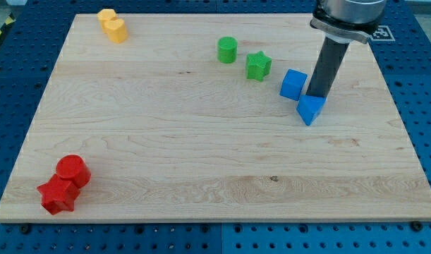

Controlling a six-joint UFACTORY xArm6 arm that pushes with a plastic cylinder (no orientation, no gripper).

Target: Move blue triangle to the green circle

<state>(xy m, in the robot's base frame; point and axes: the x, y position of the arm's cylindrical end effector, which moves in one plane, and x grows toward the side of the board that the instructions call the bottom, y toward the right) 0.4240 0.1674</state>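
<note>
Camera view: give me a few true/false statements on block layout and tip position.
1. My tip is right at the blue triangle, on its top side in the view. True.
2. The green circle touches the green star. False: they sit apart.
3. The blue cube lies between the green star and the blue triangle. True.
4. The red blocks are at the view's top right. False: the red circle and red star are at the bottom left.

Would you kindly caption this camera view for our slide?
My tip touches the blue triangle beside the blue cube; green star and green circle lie leftward.
</note>
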